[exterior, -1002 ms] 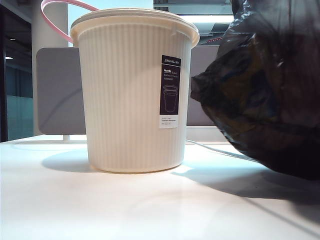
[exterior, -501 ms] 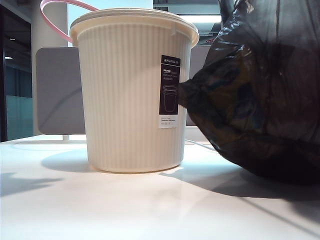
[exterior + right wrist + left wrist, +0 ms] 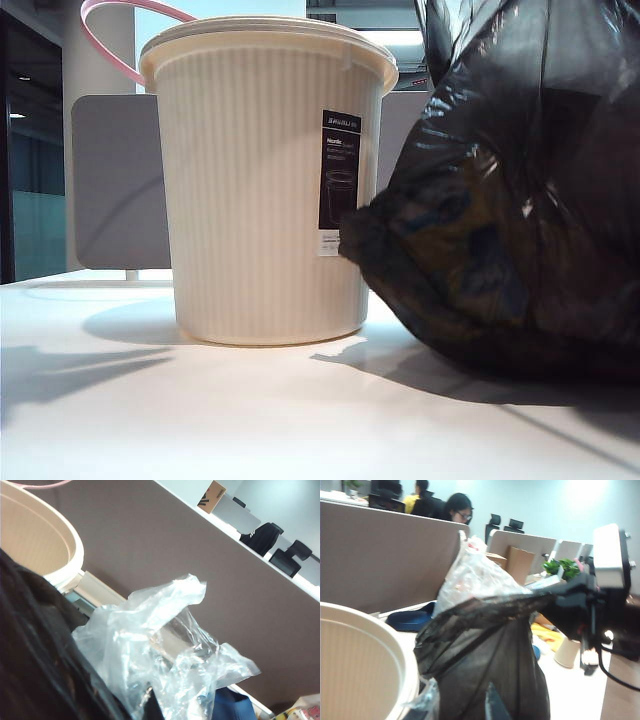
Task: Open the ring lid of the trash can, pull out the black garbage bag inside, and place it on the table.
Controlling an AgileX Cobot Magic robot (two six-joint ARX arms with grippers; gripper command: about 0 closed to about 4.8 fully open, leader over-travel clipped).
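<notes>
In the exterior view the black garbage bag (image 3: 510, 215) fills the right foreground, out of the can, with its bulging bottom low over or on the white table (image 3: 200, 420); whether it bears its weight there cannot be told. One crinkled bulge just overlaps the dark label (image 3: 340, 183) on the trash can (image 3: 265, 180). The cream ribbed can stands upright on the table just left of the bag. The pink ring lid (image 3: 125, 35) is tipped up off the rim, arching behind the can's upper left edge. A grey partition panel (image 3: 115, 180) runs behind.

No claw shows in the exterior view. In the left wrist view the right claw (image 3: 555, 600) reaches in from the side and pinches the stretched top edge of the bag, clenched on the black film, with a wad of clear plastic (image 3: 475, 577) rising behind the grip. The left claw's own fingers do not show in its camera, so whether it is released or clenched cannot be told; it looks from beside the can's rim toward the bag.

The right wrist view shows the bag close up, the clear plastic, the can rim and a dark blue slipper (image 3: 235, 705) beyond.
</notes>
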